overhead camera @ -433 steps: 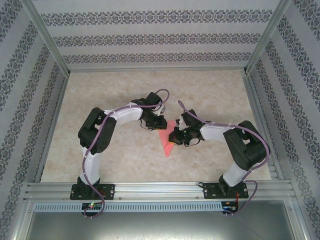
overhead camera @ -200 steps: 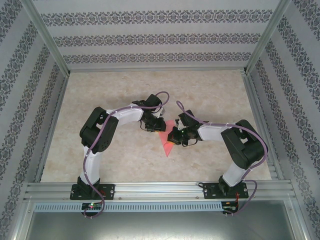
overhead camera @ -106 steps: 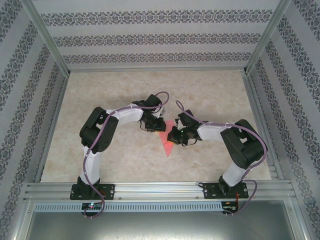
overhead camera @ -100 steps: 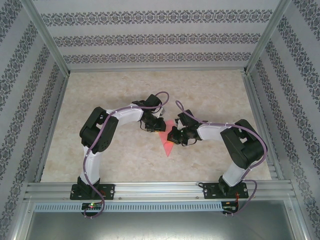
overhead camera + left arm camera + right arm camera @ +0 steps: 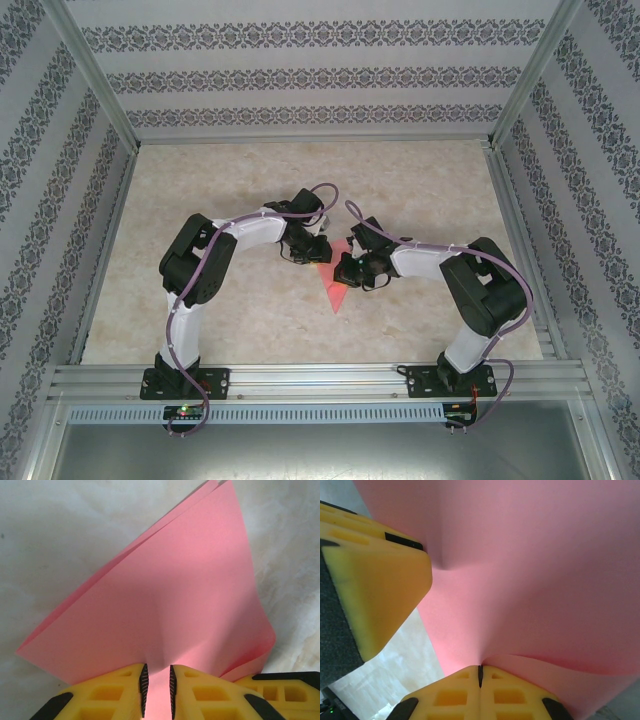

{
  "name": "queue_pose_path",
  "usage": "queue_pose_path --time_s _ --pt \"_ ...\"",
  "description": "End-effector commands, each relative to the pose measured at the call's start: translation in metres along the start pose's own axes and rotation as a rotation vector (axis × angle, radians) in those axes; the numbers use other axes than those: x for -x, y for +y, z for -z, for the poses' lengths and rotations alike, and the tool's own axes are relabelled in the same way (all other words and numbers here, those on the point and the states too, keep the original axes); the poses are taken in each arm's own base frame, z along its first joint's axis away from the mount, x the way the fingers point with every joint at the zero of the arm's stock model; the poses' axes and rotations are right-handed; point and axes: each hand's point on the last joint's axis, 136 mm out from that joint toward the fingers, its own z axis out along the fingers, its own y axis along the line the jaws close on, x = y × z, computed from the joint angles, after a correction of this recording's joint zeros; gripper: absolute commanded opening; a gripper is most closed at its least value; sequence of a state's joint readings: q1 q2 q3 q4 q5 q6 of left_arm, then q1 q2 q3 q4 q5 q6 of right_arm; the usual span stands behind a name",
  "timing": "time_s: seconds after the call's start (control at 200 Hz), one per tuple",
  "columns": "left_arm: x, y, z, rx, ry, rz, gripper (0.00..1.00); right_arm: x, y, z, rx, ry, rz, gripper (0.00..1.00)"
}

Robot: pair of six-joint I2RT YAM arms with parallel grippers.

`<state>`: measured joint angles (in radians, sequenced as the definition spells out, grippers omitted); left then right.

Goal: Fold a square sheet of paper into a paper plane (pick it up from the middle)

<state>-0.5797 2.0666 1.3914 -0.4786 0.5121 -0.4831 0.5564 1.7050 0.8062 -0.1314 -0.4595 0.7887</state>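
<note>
Pink paper point(image 5: 333, 290), partly folded, is pinched by the right end effector point(image 5: 480, 671), probably to steady a crease.

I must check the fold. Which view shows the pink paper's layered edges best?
Left wrist view: the pink paper is nearly whole, two layers parting at its upper edge. The top view gives a small, distant triangle; the right wrist view, a close pink surface.
</note>
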Motion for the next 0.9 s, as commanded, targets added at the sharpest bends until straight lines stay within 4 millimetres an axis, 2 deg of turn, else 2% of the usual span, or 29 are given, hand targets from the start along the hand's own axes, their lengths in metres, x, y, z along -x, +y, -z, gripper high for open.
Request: queue_pose_path --time_s 0.0,0.25,0.729,0.894 --pt "-0.011 0.018 -0.012 0.039 0.052 0.013 0.24 -0.004 -0.015 0.002 -0.099 0.004 0.025 0.04" --pt "-0.011 0.018 -0.014 0.038 0.057 0.015 0.24 -0.007 -0.021 0.006 -0.147 0.007 0.040 0.04" --pt "-0.010 0.013 -0.014 0.012 0.061 0.018 0.24 -0.007 -0.031 -0.004 -0.177 0.015 0.035 0.05" --pt "-0.009 0.011 -0.015 0.000 0.062 0.019 0.25 -0.006 -0.033 -0.003 -0.190 0.010 0.038 0.15"
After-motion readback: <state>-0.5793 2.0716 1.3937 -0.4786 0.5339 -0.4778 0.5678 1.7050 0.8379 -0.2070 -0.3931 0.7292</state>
